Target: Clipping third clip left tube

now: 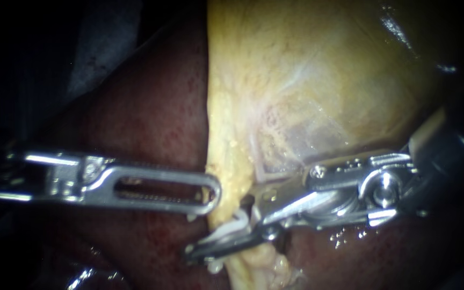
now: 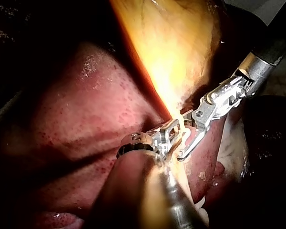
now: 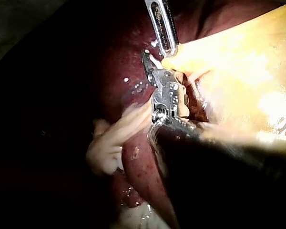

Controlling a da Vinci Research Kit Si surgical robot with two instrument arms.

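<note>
End effector of right instrument (image 1: 218, 232): jaws pinch white clip (image 1: 233, 225) across tube (image 1: 259, 263), 6 o'clock of gallbladder (image 1: 307, 80). Left instrument (image 1: 213, 193), from 9 o'clock, clamps gallbladder's edge. Liver (image 1: 151, 118) behind.

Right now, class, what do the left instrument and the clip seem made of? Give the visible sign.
The left instrument looks like polished metal: silvery, with sharp bright glints. The clip looks like white matte plastic: opaque, no mirror glint, though it is too small to be sure.
</note>
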